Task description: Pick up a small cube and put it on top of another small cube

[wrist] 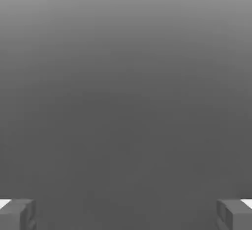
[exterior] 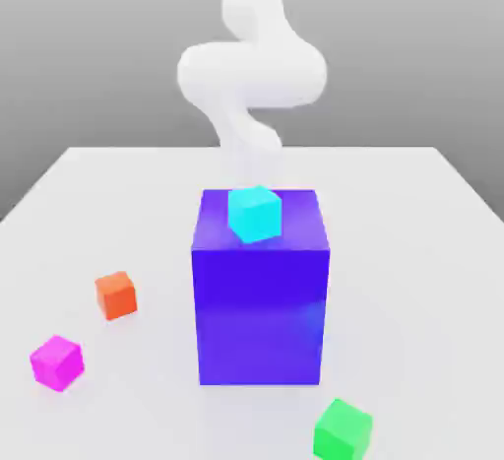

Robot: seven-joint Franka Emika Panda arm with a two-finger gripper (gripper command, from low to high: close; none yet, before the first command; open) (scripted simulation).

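Magenta cube [exterior: 57, 362] on the table, exterior view's left; tool [wrist: 126, 214] wide open, holding nothing, well apart.

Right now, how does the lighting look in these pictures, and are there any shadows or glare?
Exterior view: bright, even light, the white arm and pale table nearly washed out, no crisp shadows, a faint bluish tint before the big block; hand view: dim grey, darker away from one edge, the open gripper's tips dark grey with small white patches.
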